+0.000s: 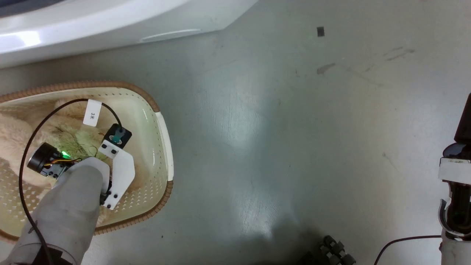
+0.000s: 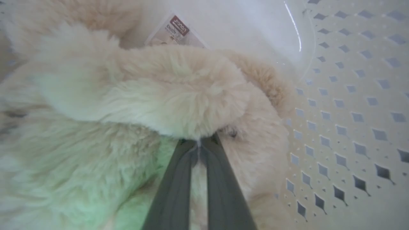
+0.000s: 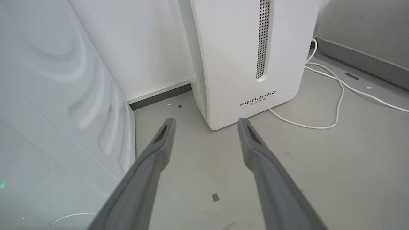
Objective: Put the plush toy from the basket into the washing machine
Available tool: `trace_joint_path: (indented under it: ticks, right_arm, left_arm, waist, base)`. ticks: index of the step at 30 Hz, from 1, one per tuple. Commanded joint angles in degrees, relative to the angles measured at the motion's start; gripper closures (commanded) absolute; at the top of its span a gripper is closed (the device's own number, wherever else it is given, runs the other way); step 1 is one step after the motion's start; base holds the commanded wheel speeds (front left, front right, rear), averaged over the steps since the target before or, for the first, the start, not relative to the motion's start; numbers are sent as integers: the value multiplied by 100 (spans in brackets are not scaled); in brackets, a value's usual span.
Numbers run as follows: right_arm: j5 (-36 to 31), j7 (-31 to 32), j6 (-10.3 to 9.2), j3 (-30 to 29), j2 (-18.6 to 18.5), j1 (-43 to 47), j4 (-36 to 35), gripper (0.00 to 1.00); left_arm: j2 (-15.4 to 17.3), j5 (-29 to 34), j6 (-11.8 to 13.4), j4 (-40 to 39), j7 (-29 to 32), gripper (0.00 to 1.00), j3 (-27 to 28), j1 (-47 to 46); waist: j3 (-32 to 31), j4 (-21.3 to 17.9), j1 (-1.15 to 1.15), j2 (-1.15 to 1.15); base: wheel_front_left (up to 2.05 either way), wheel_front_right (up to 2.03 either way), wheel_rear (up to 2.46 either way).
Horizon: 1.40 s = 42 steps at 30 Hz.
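The plush toy lies inside the basket, its pale fur filling the basket's floor, with a label sticker showing past it at 12 o'clock in the left wrist view. The left end effector reaches down into the basket. Its two dark fingers are drawn together, their tips buried in fur at the base of a rounded limb, so it appears to be pinched on a tuft of the toy. In the head view the basket sits on the floor at 8 o'clock, and the white body of the washing machine runs across 11 o'clock, just beyond the basket.

The right end effector hangs with its fingers well apart and holds nothing. It points at bare floor, with a white appliance at 12 o'clock and a cable at 2 o'clock.

The task looks to be at its start. A grip seems made, but lifting the toy out, carrying it to the machine and putting it inside all remain to be done.
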Motion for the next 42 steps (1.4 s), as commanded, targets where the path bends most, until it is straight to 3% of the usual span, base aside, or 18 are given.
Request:
trace_joint_path:
  ticks: [1,13,25,42]
  right_arm:
    - [32,-26,-4,-34,-3,-36,33,0]
    - [-167,-26,-4,-140,-3,332,438,0]
    - [-484,-26,-4,-271,-3,912,787,0]
    - [-896,-26,-4,-458,-3,1880,934,0]
  left_arm:
    - [-6,-35,29,46,-6,100,-7,6]
    - [-346,-330,-9,46,-415,100,42,418]
    - [-818,-598,-108,46,-1099,100,17,964]
    - [-1227,-1075,-208,-36,-2591,100,124,1675]
  waist:
    - [-118,36,-1,0]
    - [-1016,268,-1,0]
    - [-2173,751,-1,0]
    - [-3726,1501,-1,0]
  base:
    - [0,0,0]
    - [0,0,0]
    - [0,0,0]
    - [0,0,0]
